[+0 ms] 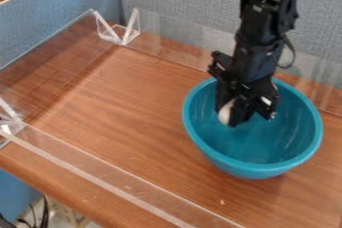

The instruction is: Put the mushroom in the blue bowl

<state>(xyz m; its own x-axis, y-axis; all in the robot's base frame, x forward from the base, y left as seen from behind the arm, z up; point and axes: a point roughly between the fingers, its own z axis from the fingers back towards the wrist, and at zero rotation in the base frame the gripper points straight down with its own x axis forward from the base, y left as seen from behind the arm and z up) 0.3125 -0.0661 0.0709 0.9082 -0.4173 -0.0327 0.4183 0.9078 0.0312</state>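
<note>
step: release | gripper narrowly clamps mushroom inside blue bowl, 11 o'clock side | advice: open jaws low, lift straight up

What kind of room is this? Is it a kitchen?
Probably not a kitchen, more likely a robot test bench in a lab. A wooden table is fenced by clear plastic walls, and a robot arm's pincer reaches into a blue bowl with a toy mushroom.
</note>
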